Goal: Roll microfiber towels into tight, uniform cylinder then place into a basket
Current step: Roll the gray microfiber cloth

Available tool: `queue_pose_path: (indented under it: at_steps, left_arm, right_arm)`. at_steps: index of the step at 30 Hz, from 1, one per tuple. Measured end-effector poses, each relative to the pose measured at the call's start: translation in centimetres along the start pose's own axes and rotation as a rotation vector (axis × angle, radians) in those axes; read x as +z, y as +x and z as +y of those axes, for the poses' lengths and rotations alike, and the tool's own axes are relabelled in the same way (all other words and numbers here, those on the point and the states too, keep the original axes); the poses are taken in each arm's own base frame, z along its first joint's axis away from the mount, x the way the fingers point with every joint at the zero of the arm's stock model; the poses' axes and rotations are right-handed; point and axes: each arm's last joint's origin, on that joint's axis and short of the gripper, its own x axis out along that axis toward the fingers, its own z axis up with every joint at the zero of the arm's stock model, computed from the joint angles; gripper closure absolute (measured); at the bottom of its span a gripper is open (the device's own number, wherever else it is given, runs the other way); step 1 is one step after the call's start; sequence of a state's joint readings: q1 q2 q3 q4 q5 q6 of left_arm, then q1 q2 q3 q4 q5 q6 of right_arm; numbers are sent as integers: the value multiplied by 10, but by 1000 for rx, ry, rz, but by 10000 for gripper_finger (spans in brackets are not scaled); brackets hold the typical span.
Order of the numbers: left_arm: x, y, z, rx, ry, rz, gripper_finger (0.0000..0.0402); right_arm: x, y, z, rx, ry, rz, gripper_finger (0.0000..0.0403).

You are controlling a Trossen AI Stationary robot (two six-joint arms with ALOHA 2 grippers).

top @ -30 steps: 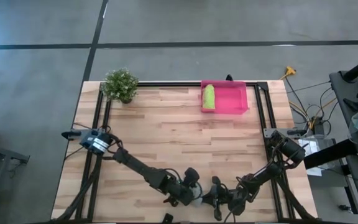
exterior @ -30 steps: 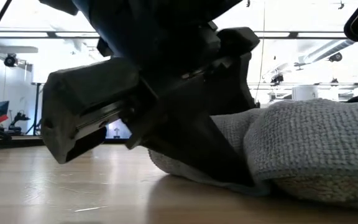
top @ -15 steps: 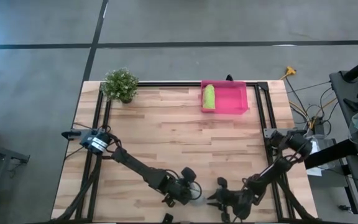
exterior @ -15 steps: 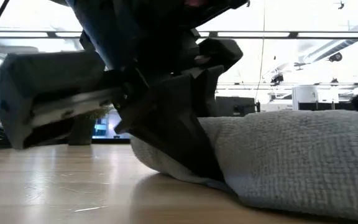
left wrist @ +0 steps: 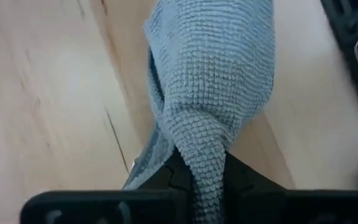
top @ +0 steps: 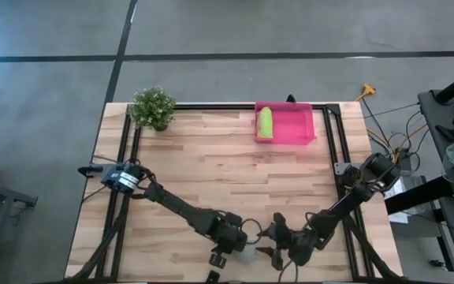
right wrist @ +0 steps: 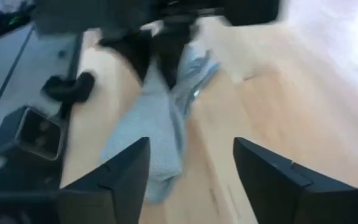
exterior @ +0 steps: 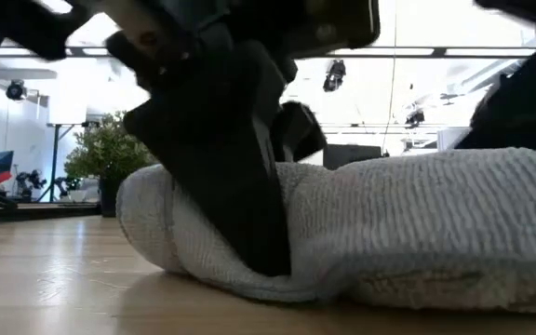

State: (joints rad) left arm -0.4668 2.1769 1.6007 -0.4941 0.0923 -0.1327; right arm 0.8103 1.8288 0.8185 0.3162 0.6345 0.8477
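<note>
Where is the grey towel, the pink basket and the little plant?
grey towel (left wrist: 216, 81), left wrist view, middle of the cloth.
pink basket (top: 294, 126), high view, bare part of the floor inside.
little plant (top: 153, 106), high view, its leaves.

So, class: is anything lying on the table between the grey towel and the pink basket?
Nothing visible. The grey towel, pinched by the left gripper, sits at the near edge; bare wood runs to the basket.
</note>
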Motion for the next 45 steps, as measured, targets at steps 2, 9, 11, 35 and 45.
queue_pose_path:
  at_steps: [2, 9, 11, 35, 45]
  left_arm:
    - [0, 0, 7, -40, -62, 6, 390]
    - [-2, 1, 34, -80, -210, -3, 389]
    - [1, 2, 42, -85, -264, -56, 389]
    - [-3, 9, 47, -265, -328, -150, 389]
    - [1, 2, 43, -295, -327, -178, 389]
  right_arm:
    - [7, 0, 6, 45, -95, 6, 161]
    - [35, 10, 37, -14, -272, 83, 122]
    - [40, 16, 43, -85, -303, 149, 109]
    - [10, 83, 67, -447, -506, 485, 171]
    - [8, 83, 66, -428, -545, 520, 354]
